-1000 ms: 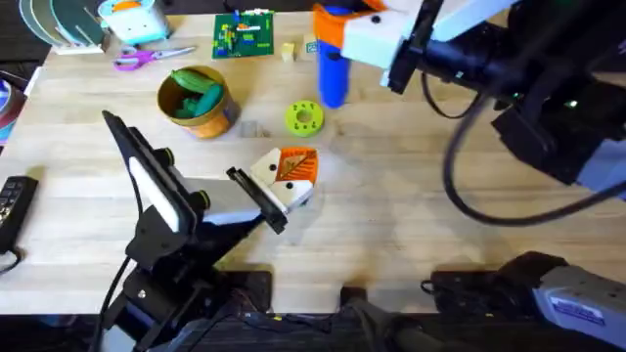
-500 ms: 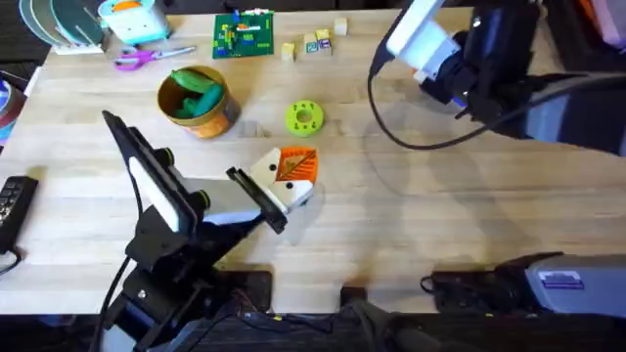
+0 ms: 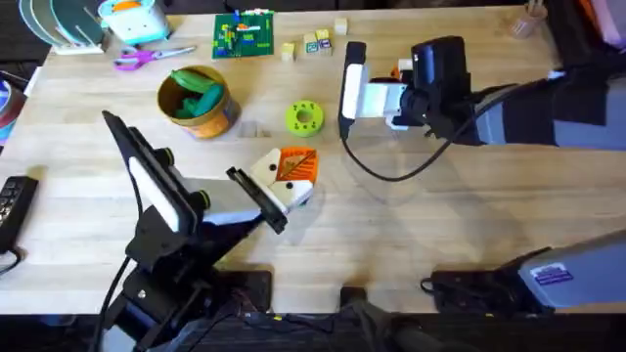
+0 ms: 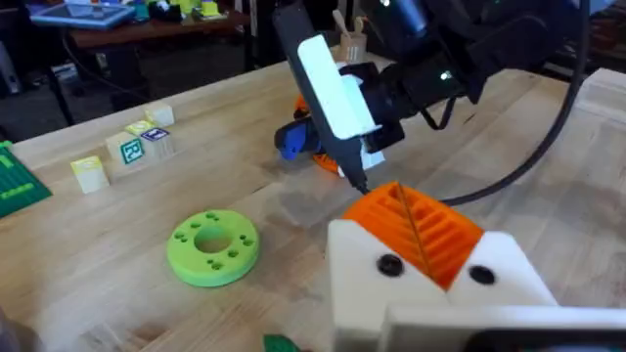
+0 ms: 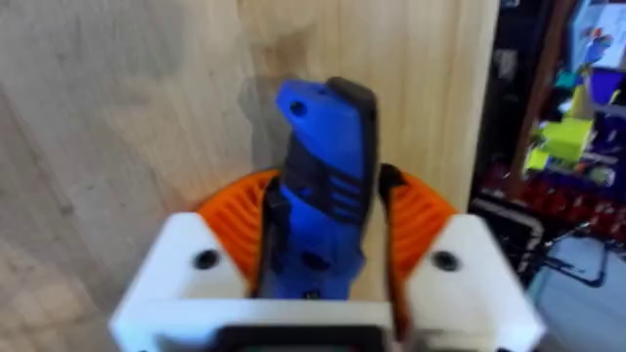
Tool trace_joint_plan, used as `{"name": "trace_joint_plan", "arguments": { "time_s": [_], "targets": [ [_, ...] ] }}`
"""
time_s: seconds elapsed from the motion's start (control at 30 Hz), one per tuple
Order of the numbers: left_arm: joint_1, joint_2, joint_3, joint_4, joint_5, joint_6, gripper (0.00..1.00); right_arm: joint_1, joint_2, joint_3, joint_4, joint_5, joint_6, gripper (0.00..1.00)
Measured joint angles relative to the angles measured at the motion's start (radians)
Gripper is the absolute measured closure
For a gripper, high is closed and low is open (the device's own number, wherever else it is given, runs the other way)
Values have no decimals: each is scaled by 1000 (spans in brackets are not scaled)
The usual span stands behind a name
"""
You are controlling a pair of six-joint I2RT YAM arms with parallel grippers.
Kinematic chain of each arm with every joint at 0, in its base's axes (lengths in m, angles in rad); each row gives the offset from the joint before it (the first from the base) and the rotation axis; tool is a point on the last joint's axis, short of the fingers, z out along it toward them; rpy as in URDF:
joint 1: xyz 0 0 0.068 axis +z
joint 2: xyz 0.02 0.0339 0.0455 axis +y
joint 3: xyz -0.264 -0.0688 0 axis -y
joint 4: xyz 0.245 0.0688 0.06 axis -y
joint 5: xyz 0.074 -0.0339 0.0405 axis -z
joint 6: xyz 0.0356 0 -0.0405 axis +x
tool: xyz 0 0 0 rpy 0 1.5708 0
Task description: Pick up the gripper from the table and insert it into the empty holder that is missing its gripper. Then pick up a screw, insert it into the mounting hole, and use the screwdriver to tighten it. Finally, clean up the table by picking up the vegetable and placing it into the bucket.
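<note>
My right gripper (image 5: pixel 328 200) is shut on the blue screwdriver (image 5: pixel 323 147), whose body lies between the orange pads. From the left wrist, the screwdriver (image 4: pixel 290 143) hangs low over the table beyond the lime-green disc, under the right gripper (image 4: pixel 311 154). Overhead, the right gripper (image 3: pixel 391 93) is to the right of the disc. The white holder (image 4: pixel 430 293) on my left gripper (image 4: pixel 411 230) carries orange fingers pressed together, with nothing between them. Overhead, the left gripper (image 3: pixel 291 168) rests mid-table. The yellow-orange bucket (image 3: pixel 217 119) holds green toy vegetables (image 3: pixel 196 93).
A lime-green disc (image 3: pixel 304 117) lies between the bucket and the right gripper. Small blocks (image 3: pixel 315 43), a green circuit board (image 3: pixel 245 35) and scissors (image 3: pixel 142 57) line the far edge. A black remote (image 3: pixel 14 207) sits at the left edge. The near right tabletop is bare wood.
My right arm has swung down from high at the far side, carrying the screwdriver, to low over the table right of the disc. The left arm has not moved.
</note>
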Motion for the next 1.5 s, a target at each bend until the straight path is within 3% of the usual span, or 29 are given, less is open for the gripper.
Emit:
{"name": "trace_joint_plan", "arguments": {
  "time_s": [0.07,0.1,0.33,0.5,0.7,0.73,1.0,1.1,1.2,1.37,1.5],
  "targets": [
    [0,0,0,0,0,0,995,0,-4,11,12,3,-8,135],
    [0,0,0,0,0,0,995,-2,-11,18,12,2,-11,41],
    [0,0,0,0,0,0,995,3,-17,20,3,-8,15,9],
    [0,0,0,0,0,-1,983,12,-48,14,25,11,205,10],
    [0,0,0,0,0,-2,67,13,-199,14,27,57,487,10],
    [0,0,0,0,0,-3,24,13,-221,14,27,60,524,10],
    [0,0,0,26,-13,-2,9,13,-324,14,26,70,683,10],
    [0,0,13,5,-46,-72,9,14,-337,14,26,71,700,10],
    [0,1,91,-157,-91,-170,9,13,-341,14,26,72,717,10],
    [0,82,320,-499,-191,-285,9,13,-341,14,23,71,781,10],
    [0,255,457,-571,-263,-321,9,13,-340,14,23,71,815,10]
  ]
}}
